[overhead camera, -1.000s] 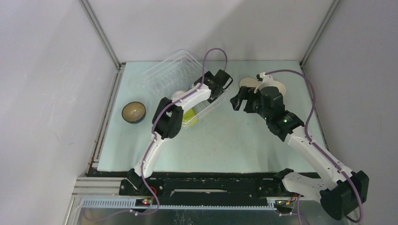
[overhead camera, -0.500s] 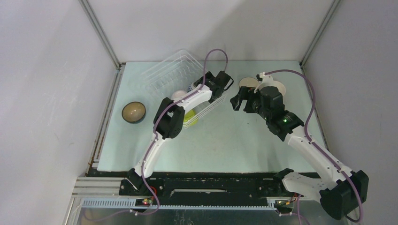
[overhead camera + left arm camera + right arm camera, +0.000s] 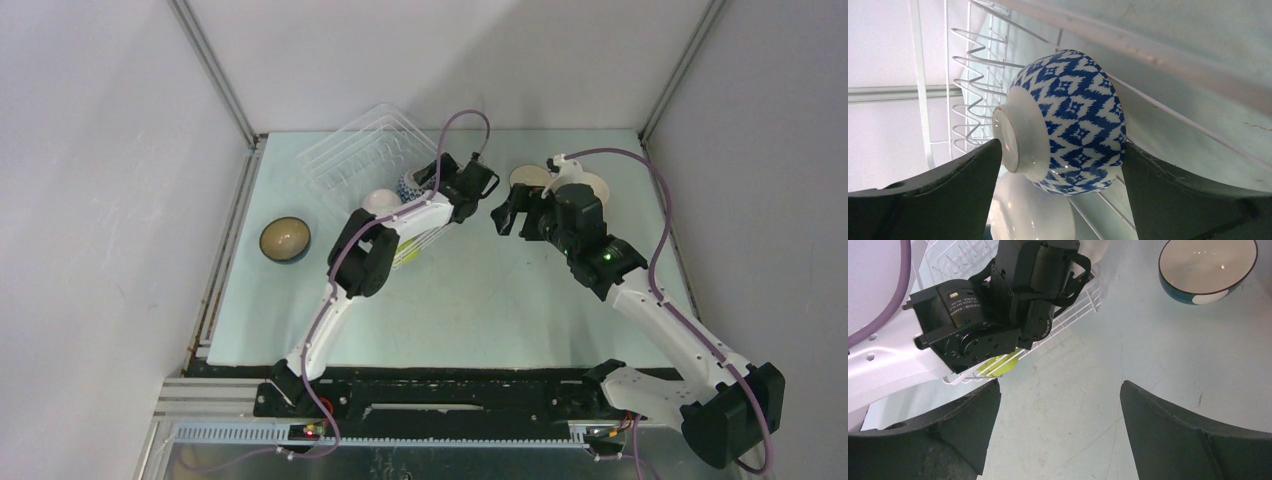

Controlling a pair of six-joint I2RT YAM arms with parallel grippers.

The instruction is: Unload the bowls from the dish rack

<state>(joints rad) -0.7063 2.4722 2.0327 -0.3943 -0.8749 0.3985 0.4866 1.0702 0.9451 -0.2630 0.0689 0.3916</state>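
Note:
The white wire dish rack [image 3: 350, 155] stands tilted at the back left. It holds a blue-and-white patterned bowl [image 3: 410, 185], a white bowl [image 3: 380, 200] and a lime green bowl [image 3: 405, 250]. My left gripper [image 3: 430, 188] is open inside the rack. In the left wrist view its fingers [image 3: 948, 190] flank the patterned bowl [image 3: 1068, 125], which rests on its side above the white bowl [image 3: 1028, 215]. My right gripper [image 3: 505, 215] is open and empty above bare table. It also shows in the right wrist view [image 3: 1060, 390].
A dark bowl [image 3: 285, 240] sits on the table left of the rack. Two bowls [image 3: 528, 178] [image 3: 598, 185] sit behind my right gripper; a teal one [image 3: 1205, 270] shows in the right wrist view. The left gripper body [image 3: 998, 310] is close to my right gripper.
My left gripper has moved only slightly and is around the patterned bowl. The rack has shifted slightly. The right arm has not moved.

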